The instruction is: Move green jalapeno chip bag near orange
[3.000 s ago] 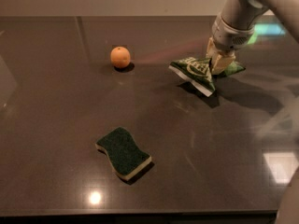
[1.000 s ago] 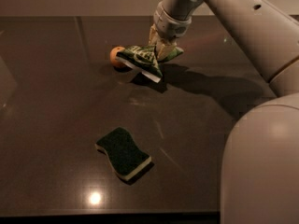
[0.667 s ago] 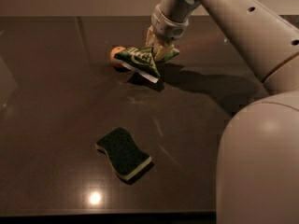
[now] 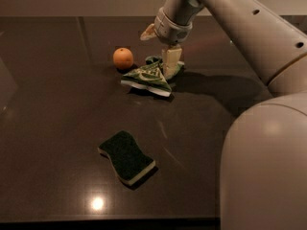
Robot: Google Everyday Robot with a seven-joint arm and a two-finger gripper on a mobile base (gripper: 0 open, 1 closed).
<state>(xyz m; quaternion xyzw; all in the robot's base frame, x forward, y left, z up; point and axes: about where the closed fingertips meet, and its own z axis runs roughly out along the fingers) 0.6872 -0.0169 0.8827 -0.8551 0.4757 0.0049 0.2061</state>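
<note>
Beside the orange (image 4: 123, 58), splayed gripper (image 4: 158, 55) touches green jalapeno chip bag (image 4: 146, 76).

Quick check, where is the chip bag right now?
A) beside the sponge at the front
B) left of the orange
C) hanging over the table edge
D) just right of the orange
D: the chip bag lies on the table just right of the orange, with the gripper at the bag's right end; the sponge sits apart, nearer the camera.
</note>
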